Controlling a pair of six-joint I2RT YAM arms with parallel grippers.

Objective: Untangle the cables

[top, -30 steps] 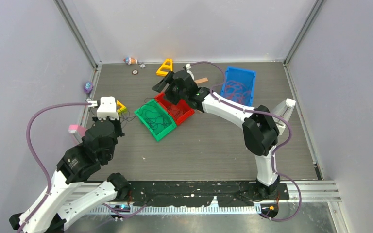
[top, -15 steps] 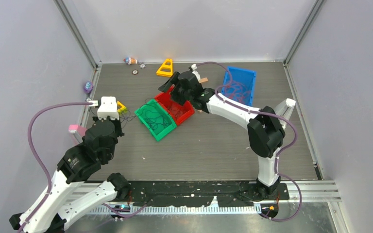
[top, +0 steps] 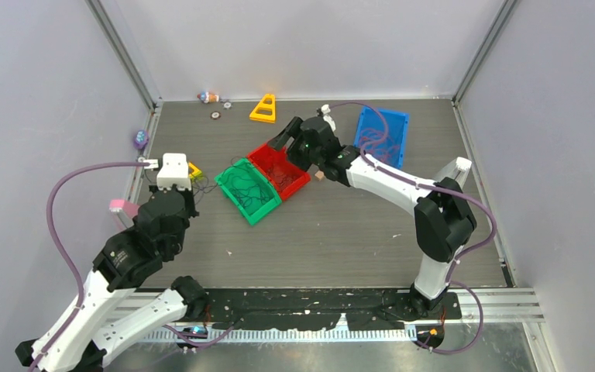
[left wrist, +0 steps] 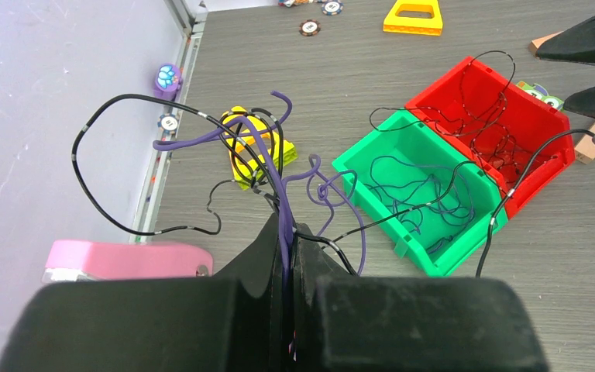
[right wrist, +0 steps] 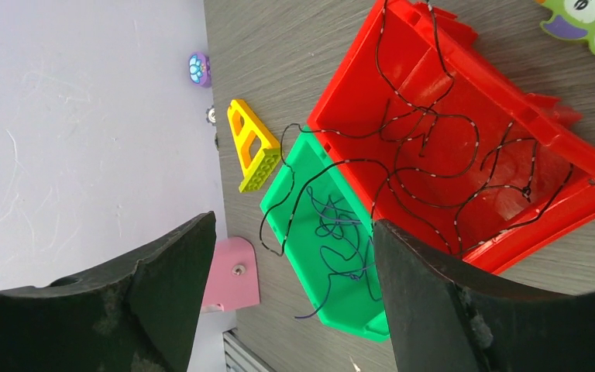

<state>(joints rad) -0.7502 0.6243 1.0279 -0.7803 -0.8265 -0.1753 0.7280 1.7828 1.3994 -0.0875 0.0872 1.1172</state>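
Your left arm sits folded low, the left gripper [left wrist: 288, 242] pressed together on the cables [left wrist: 275, 167]. These are purple and black strands looping just ahead of its fingertips, probably several, too tangled to count. Your right arm stretches far forward, the right gripper [right wrist: 293, 232] spread wide above the red bin [right wrist: 581, 194]. Three bins hold more strands: the green bin [left wrist: 383, 225], the red one, and the blue bin [top: 403, 132] off to its right.
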